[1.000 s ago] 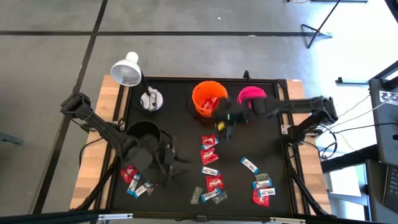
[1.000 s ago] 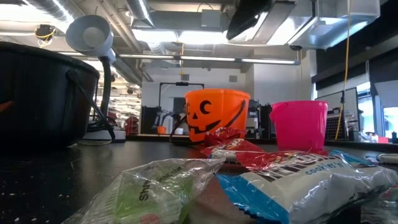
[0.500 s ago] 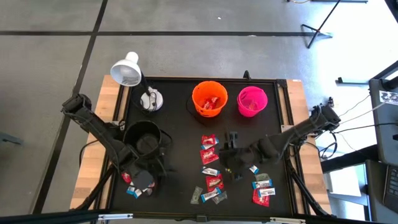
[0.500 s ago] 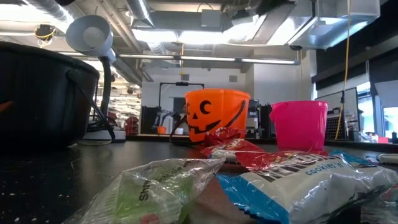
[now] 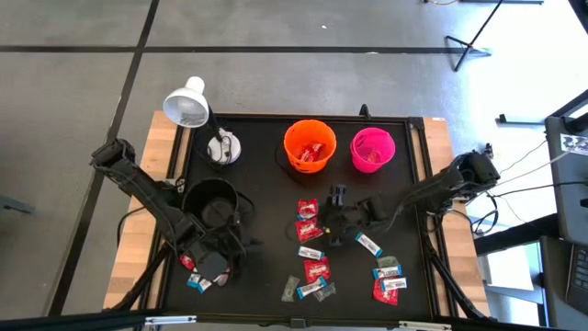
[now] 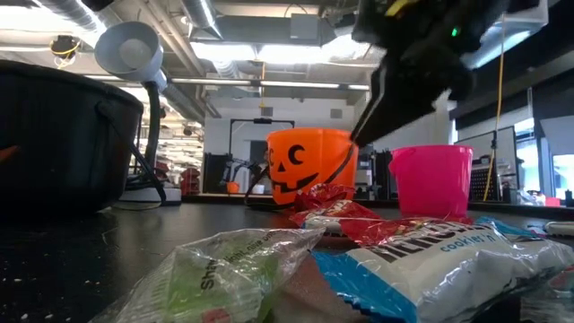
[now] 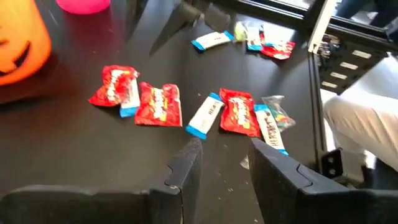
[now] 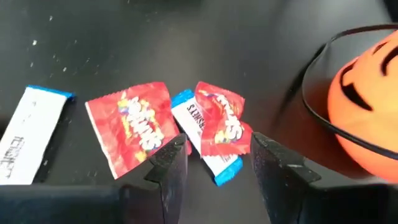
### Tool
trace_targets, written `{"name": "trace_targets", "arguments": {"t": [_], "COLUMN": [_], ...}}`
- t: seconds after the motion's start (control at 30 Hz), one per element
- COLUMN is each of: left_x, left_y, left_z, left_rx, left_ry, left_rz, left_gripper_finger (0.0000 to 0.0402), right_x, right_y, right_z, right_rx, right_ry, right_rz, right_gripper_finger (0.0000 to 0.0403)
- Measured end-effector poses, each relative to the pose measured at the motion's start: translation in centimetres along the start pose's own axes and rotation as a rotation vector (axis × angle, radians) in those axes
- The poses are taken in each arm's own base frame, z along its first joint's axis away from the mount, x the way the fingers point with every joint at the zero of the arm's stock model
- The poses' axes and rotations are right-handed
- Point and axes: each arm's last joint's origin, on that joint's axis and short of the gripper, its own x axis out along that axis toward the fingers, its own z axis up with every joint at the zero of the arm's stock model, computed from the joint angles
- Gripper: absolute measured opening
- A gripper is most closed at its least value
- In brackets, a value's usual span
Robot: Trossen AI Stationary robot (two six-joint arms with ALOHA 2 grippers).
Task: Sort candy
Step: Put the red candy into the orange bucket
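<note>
Candy in red and blue-and-white wrappers lies loose on the black table top. My right gripper (image 5: 329,219) hangs open just above the middle cluster. In its wrist view a crumpled red candy (image 8: 221,124) lies on a blue-and-white one (image 8: 205,146) ahead of its fingertips, beside a flat red candy (image 8: 127,134). My left gripper (image 5: 216,267) stands open and empty over the near left corner, by a red candy (image 5: 190,259) and a blue one (image 5: 197,283). The orange bucket (image 5: 309,145), pink bucket (image 5: 372,149) and black bucket (image 5: 213,202) stand upright on their bases.
A white desk lamp (image 5: 188,103) stands at the far left corner. More candy lies toward the near edge (image 5: 317,271) and the near right corner (image 5: 388,283). A raised black rail (image 5: 430,230) edges the table. Bare table shows between the black bucket and the middle cluster.
My right gripper has left the orange bucket, swung toward the near edge and sunk to just above the middle cluster of candy. My left gripper has turned and shifted a little toward the near left corner. The candy has stayed where it was.
</note>
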Motion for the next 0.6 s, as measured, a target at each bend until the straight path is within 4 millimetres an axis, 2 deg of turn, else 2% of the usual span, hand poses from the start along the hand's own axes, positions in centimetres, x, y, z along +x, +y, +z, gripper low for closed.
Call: {"name": "trace_targets", "arguments": {"t": [0.33, 0.43, 0.6], "left_x": [0.1, 0.1, 0.1], "left_y": [0.0, 0.0, -0.1], "left_z": [0.3, 0.4, 0.5], "left_rx": [-0.013, -0.02, -0.027], "left_ry": [-0.029, -0.047, -0.055], "left_rz": [0.005, 0.012, 0.009], "left_gripper_finger": [0.0121, 0.0121, 0.0121], "right_x": [2.7, 3.3, 4.0], "right_y": [-2.3, -2.6, -2.8], "right_z": [-2.2, -2.4, -3.1], "right_rx": [0.127, 0.174, 0.235], "right_ry": [-0.094, -0.153, -0.133], "right_rz": [0.073, 0.123, 0.123], "right_gripper_finger": [0.0172, 0.0172, 0.0172]}}
